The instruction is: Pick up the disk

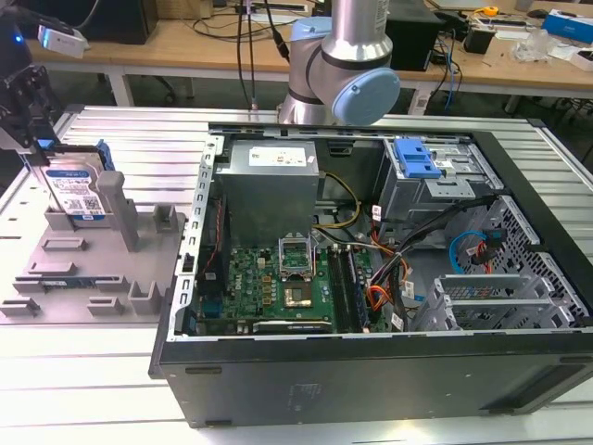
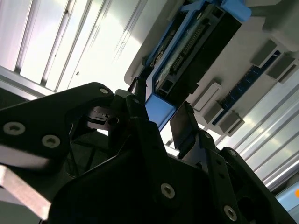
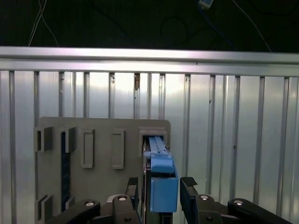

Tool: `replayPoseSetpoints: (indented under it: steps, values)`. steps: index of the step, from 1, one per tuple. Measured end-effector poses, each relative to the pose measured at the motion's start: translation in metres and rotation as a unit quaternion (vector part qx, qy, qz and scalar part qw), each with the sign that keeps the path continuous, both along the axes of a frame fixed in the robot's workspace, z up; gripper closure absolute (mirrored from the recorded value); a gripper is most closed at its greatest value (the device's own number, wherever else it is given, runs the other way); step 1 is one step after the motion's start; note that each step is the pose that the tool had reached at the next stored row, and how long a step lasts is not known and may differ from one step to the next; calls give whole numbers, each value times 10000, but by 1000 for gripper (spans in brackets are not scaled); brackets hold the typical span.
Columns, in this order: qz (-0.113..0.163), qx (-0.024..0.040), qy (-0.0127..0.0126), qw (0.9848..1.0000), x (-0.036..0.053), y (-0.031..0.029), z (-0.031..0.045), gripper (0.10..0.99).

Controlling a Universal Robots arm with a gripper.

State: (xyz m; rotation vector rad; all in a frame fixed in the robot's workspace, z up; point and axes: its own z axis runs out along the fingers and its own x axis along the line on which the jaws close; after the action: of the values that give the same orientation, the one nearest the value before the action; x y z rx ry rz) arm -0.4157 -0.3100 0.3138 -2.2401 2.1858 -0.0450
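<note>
Clearly spread and pinching nothing: tool (image 1: 35, 148) poised just above the disk (image 1: 76, 193) at the exterior view's far left; disk standing on edge in a slot of the grey tray (image 1: 102, 278), white-and-blue label facing the exterior view, blue rails along its sides, a grey post (image 1: 116, 199) just beside it toward the exterior view's right; in the first wrist view, disk (image 3: 158, 147) seen end-on, its blue end between the two black fingers (image 3: 133, 186), a dark gap along one finger, the other just beside the blue plastic, touching or not impossible to tell; in the second wrist view, same straddle, fingers (image 2: 184, 121) flanking the blue end of the disk (image 2: 196, 42), with a row of small contacts along its dark narrow face; tray lying flat on the ribbed metal worktop (image 1: 93, 389), several other slots and low posts across it; just beside the tray, toward the exterior view's right, an open computer case (image 1: 371, 389) on the same worktop, holding a green circuit board (image 1: 269, 283), a grey power box (image 1: 269, 185), a blue-fronted cage (image 1: 415, 159) and loose cables; behind the case, silver arm (image 1: 357, 37) with a blue-capped joint; farther back, wooden benches (image 1: 185, 42).
</note>
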Motion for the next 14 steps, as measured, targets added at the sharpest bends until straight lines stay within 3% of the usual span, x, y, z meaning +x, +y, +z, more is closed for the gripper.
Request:
replayPoseSetpoints:
  steps: [14]
  values:
    - [0,0,0,10000,0,-1,-108,604]
